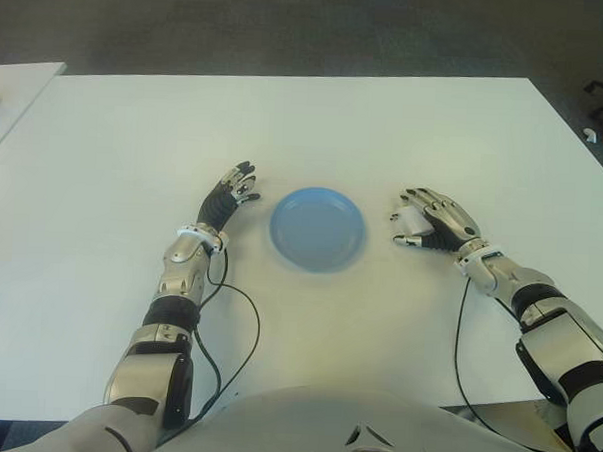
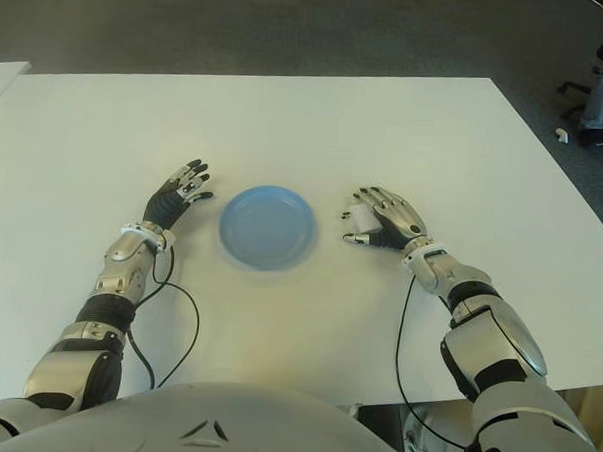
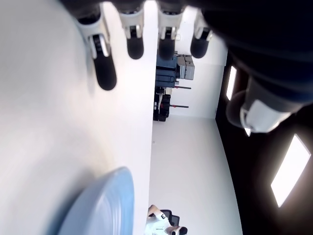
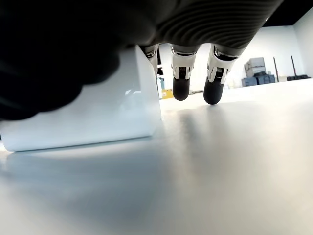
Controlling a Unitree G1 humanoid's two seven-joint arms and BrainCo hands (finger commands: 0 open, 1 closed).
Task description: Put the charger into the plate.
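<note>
Light blue plate [image 1: 317, 229], plain, no pattern. White table [image 1: 316, 127], unmarked. White charger [image 4: 83, 115], glossy. Left hand [image 1: 233, 191]: black palm and fingertips, silver-white joints. Right hand [image 1: 434, 221]: same black and silver. Black cable [image 1: 239, 333] on the white top. Dark grey floor [image 1: 290, 30] beyond the table.
</note>
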